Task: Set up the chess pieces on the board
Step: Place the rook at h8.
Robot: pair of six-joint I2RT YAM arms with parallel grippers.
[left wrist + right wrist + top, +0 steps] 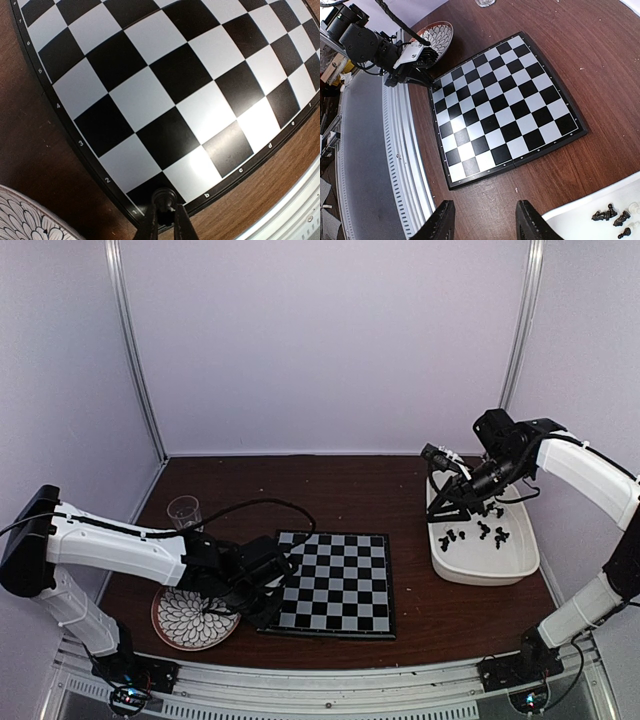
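Pinching a black piece (164,196) in left claw (164,211) at board (165,90) corner, probably for placing. Hovering right claw (485,220) half-open, empty, above tub (490,565).

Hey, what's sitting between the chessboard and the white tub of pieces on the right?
Nothing. Only bare brown table lies between the board and the tub, seen plainly in the top view and again from the right wrist.
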